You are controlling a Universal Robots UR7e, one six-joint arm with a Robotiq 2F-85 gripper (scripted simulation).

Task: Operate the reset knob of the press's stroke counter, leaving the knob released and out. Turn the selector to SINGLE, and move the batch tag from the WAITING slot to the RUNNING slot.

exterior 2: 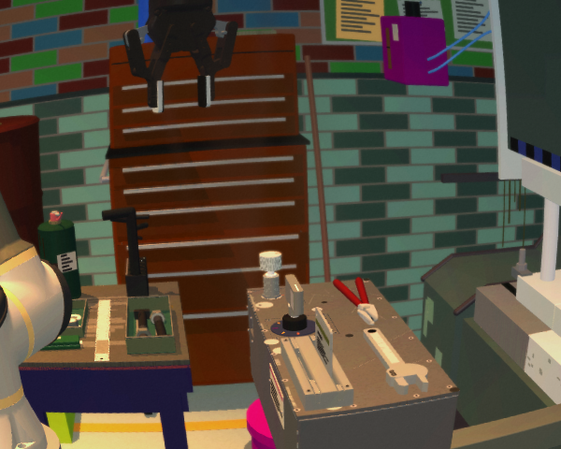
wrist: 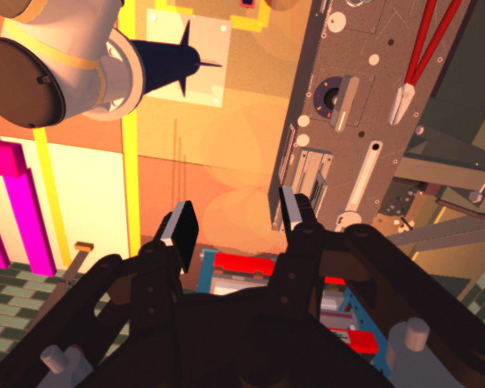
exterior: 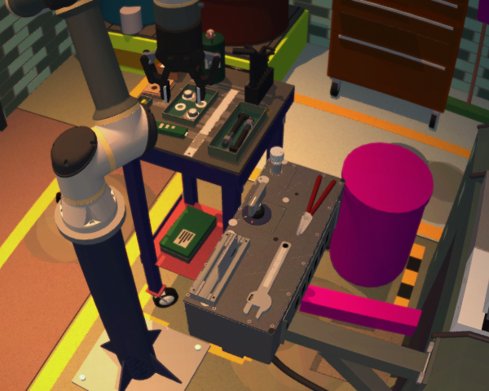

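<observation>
The grey press panel box point(exterior: 261, 256) stands low at the centre of the scene. At its far end the knurled reset knob point(exterior: 277, 159) point(exterior 2: 270, 264) stands up on its stem. Nearer sits the selector point(exterior: 256, 202) point(exterior 2: 294, 309) point(wrist: 339, 102), a grey lever on a dark dial. The slotted tag holder point(exterior: 221, 269) point(exterior 2: 315, 367) lies along the near left edge. The batch tag point(exterior 2: 323, 336) point(wrist: 317, 190) stands upright in it. My gripper point(exterior: 181, 94) point(exterior 2: 179, 99) point(wrist: 234, 221) hangs high above and to the left of the panel. It is open and empty.
A brown drawer cabinet point(exterior 2: 208, 183) stands behind. A blue-legged side table point(exterior: 211, 126) with trays is left of the panel. Red pliers point(exterior: 314, 202) and a grey wrench point(exterior: 266, 280) lie on the panel. A magenta drum point(exterior: 379, 210) stands to its right.
</observation>
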